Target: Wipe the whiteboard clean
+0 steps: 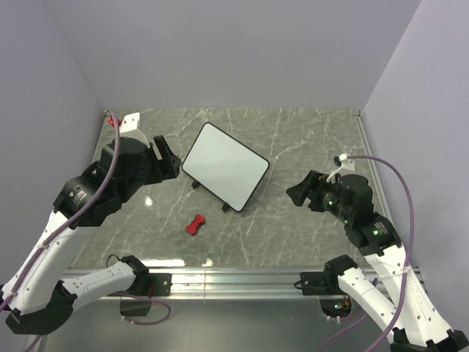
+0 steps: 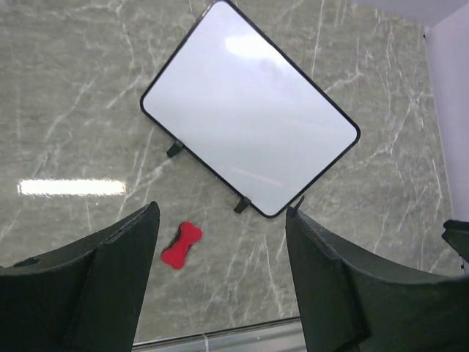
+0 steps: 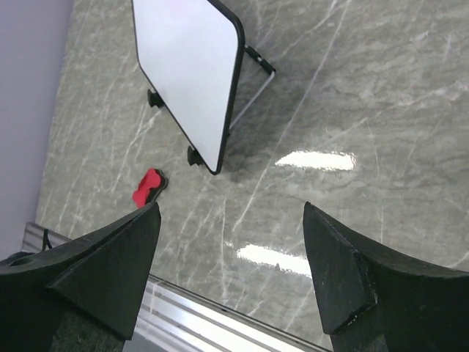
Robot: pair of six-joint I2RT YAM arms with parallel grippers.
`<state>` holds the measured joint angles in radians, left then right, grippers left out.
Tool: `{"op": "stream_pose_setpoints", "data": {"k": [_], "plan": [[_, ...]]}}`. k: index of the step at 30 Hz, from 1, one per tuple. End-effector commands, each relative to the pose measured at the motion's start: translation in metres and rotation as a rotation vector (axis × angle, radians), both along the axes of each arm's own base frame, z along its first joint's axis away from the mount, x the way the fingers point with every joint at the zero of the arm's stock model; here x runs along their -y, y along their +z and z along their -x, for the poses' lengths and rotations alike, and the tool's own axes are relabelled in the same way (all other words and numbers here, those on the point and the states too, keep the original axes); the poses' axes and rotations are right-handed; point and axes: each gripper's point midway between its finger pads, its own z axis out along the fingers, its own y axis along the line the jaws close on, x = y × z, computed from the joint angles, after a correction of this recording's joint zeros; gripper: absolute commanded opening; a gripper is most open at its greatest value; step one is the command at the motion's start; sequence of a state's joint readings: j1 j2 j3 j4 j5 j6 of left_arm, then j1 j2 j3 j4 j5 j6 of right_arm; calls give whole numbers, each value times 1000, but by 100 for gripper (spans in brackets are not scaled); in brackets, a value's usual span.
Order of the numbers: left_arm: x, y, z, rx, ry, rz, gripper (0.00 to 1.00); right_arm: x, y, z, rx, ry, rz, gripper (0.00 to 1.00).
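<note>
The whiteboard (image 1: 225, 165) stands tilted on small black feet in the middle of the marble table, its white face blank; it also shows in the left wrist view (image 2: 249, 110) and the right wrist view (image 3: 188, 73). The red bow-shaped eraser (image 1: 195, 224) lies on the table in front of it, also seen in the left wrist view (image 2: 181, 246) and the right wrist view (image 3: 146, 188). My left gripper (image 1: 168, 158) hovers open and empty left of the board. My right gripper (image 1: 299, 192) hovers open and empty to the board's right.
A wire stand (image 3: 253, 84) props the board from behind. A metal rail (image 1: 242, 279) runs along the table's near edge. Purple walls close in the left, back and right. A white camera mount with a red part (image 1: 121, 119) sits on my left arm.
</note>
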<state>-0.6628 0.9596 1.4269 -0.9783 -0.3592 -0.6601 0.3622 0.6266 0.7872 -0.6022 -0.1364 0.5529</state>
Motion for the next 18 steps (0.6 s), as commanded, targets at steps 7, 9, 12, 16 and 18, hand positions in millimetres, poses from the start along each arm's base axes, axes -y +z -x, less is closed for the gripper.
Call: {"op": "stream_pose_setpoints", "data": {"k": [7,9,12,16,18], "plan": [[0,34,-11,64,-18,-64,75,6,11,4,21,-15,13,85],[1,37,-14,71,-20,-65,74,7,12,4,23,-18,16,85],[2,37,-16,69,-22,-82,70,7,11,4,22,-20,20,85],[7,42,-15,92,-64,-75,57,6,12,3,22,-23,10,85],[7,44,-14,105,-69,-70,62,4,12,2,20,-20,2,85]]}}
